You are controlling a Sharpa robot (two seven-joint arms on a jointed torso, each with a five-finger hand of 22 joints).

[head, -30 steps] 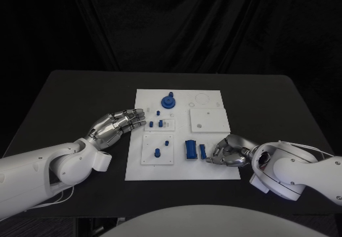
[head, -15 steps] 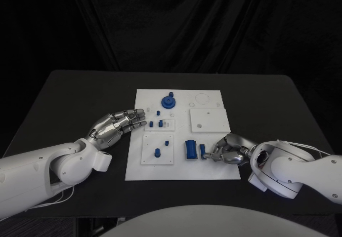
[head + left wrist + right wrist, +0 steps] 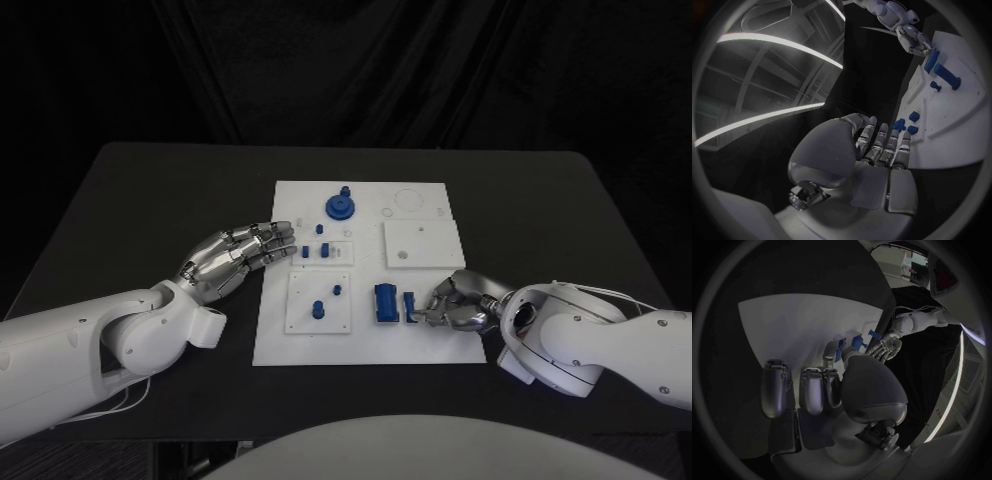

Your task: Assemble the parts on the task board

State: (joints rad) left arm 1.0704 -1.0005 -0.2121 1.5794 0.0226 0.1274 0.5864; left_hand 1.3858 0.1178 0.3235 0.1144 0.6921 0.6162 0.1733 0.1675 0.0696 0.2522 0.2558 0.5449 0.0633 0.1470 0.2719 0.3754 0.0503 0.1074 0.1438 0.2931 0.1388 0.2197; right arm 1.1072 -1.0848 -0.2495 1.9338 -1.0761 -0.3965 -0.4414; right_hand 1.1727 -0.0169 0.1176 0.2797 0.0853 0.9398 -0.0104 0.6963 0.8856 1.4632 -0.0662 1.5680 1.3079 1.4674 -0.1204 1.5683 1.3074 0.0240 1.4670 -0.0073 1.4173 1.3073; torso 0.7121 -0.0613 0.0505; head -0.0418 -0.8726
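Flat white rectangular task board (image 3: 426, 340) lying at the centre of the frame on the black table (image 3: 144, 200). Left silver many-fingered hand (image 3: 231, 255) resting just left of the board's left edge, fingers stretched out close together, tips reaching the board's edge, holding nothing. Right silver many-fingered hand (image 3: 459, 305) at the lower right of the board, fingers curled in toward a small upright blue peg-like part (image 3: 410, 304); fingertips right against it, but cannot tell whether actually gripping. Larger blue block part (image 3: 387, 302) standing just left of that peg. Round blue gear-like part with a centre post (image 3: 340, 205) at the upper middle of the board. Several small blue pegs (image 3: 325, 250) on the raised white sub-plates left of centre.
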